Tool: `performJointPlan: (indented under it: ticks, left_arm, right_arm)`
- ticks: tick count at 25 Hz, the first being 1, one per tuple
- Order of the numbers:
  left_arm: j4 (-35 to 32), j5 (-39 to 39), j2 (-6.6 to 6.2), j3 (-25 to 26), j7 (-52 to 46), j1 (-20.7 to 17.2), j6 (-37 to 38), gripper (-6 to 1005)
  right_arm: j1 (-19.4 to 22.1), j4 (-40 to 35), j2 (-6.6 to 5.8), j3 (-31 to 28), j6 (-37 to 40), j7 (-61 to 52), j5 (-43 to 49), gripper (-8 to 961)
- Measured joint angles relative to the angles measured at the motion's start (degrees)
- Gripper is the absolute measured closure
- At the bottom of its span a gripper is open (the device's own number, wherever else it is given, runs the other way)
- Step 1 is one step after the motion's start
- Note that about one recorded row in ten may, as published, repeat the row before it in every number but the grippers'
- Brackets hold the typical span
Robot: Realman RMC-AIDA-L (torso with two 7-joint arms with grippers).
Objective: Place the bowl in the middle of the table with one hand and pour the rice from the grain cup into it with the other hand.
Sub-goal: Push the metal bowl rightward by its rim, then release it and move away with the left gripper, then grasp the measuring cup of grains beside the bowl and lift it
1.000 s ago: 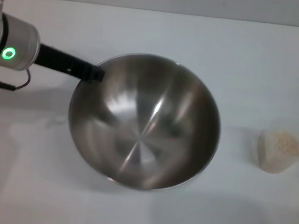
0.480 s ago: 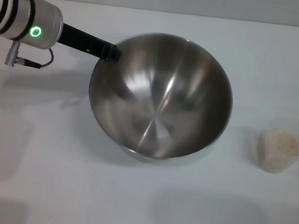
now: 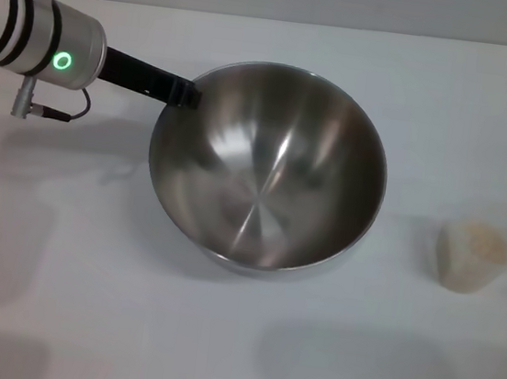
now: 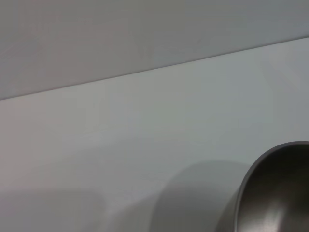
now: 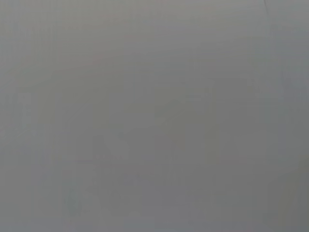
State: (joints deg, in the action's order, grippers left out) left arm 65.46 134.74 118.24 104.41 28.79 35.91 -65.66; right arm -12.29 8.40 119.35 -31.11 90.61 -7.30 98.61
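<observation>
Gripping the tilted bowl's (image 3: pixel 270 168) far-left rim, left gripper (image 3: pixel 187 95).

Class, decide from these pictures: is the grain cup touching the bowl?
Apart. The head view shows the grain cup standing on the table to the right of the bowl, with a plain stretch of bare white tabletop between them.
</observation>
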Motion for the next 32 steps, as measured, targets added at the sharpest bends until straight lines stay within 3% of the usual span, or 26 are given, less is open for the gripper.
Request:
performJointPlan:
  ticks: [11,17,23,25,27,30,32]
  left_arm:
    - [0.5,-1.3,0.27,-0.1,0.1,-0.8,1.2,917]
    - [4.0,-2.9,0.32,-0.5,0.6,-2.4,1.7,760]
    - [15.6,-2.4,-0.01,0.5,2.3,-6.4,5.9,538]
    - [19.2,-1.0,0.00,0.5,3.2,-8.4,10.8,462]
    - [23.3,1.4,0.17,-1.7,4.8,-12.5,20.9,387]
    - [25.1,3.1,0.22,-8.6,7.6,-19.2,40.5,275]
    - [24.1,3.4,0.14,-14.8,10.0,-24.2,59.6,226]
  right_arm:
    - [0.5,-0.5,0.00,0.0,-0.1,0.0,0.0,112]
    - [0.8,-0.5,0.00,0.0,0.0,0.0,0.0,111]
    - [0.9,-0.5,0.01,0.0,0.0,0.0,0.0,111]
    - [1.0,-0.5,0.02,0.0,0.0,0.0,0.0,111]
    - [1.0,-0.5,0.08,0.0,0.0,0.0,0.0,111]
    - [1.1,-0.5,0.16,0.0,0.5,0.0,0.0,112]
    - [1.3,-0.5,0.17,0.0,0.8,0.0,0.0,112]
